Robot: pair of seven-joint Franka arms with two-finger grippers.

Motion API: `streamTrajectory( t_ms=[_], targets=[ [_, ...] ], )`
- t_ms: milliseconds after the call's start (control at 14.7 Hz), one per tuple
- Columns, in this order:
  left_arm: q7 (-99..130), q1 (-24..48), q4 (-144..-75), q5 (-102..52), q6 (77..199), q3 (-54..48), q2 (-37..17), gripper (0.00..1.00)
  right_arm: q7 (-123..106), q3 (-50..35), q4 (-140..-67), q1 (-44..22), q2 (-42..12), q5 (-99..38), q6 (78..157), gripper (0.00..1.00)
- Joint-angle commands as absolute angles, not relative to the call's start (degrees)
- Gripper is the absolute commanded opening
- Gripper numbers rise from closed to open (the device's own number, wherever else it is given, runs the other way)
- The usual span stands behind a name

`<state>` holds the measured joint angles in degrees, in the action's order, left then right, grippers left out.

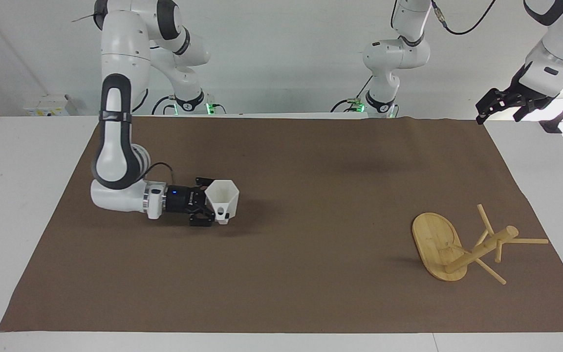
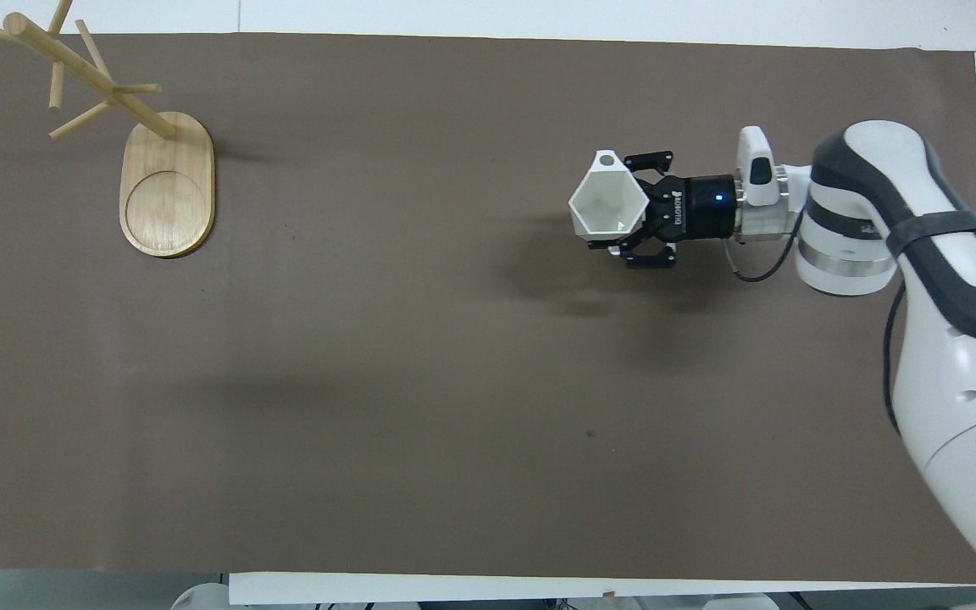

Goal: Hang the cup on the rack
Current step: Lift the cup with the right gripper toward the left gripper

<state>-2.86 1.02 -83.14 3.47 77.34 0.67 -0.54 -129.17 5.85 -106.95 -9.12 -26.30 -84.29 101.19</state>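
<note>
Hanging in the right gripper [image 1: 209,209] [image 2: 634,219], the white cup [image 1: 224,197] [image 2: 607,203] is off the brown mat [image 1: 311,176] [image 2: 454,356], over the part of it toward the right arm's end of the table. The fingers are closed on the cup's side, with its rim turned up and the gripper lying level. The cup is empty: the overhead view looks straight into its bare white inside. That view also shows the blocky handle with a hole at the rim's edge, while the facing view shows the handle low on the cup, and a shadow on the mat beneath that tells the cup is raised.

The rack [image 1: 462,244] [image 2: 128,144] stands on the mat toward the left arm's end, well apart from the cup. Its oval base lies flat, the post rises at one end of that base, and every thin peg is bare. The overhead view shows a round ring marked on the base, which the facing view hardly shows.

Only the facing view shows the left gripper [image 1: 499,105]; it hangs high over the mat's corner at the left arm's end, nearest the robots, waiting, its fingers spread with nothing between them.

Between cup and rack the mat is open brown cloth. White tabletop [image 1: 27,161] borders the mat at both ends.
</note>
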Motion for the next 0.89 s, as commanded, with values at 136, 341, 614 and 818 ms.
streamTrajectory(
  t_ms=[136, 341, 614, 818],
  targets=[
    [-1.2, 2.2, -84.6, 4.5, 77.6, -0.2, 3.9, 1.00, -123.1, 6.2, -106.4, -18.6, -24.7, -96.7, 107.2, 0.09],
    [6.6, 3.0, -85.5, 0.7, 84.4, -1.2, 4.4, 1.00, -120.8, 6.2, -104.2, -24.0, -24.7, -97.3, 112.1, 0.09],
    [22.5, 13.7, -88.6, 0.4, 94.3, -2.8, 1.2, 1.00, -124.1, 6.1, -103.5, -28.3, -24.2, -98.2, 116.4, 0.09],
    [33.1, 20.5, -88.6, -0.1, 98.3, -2.9, -0.3, 1.00, -124.1, 5.9, -102.7, -30.1, -23.8, -99.5, 117.4, 0.09]
  ],
)
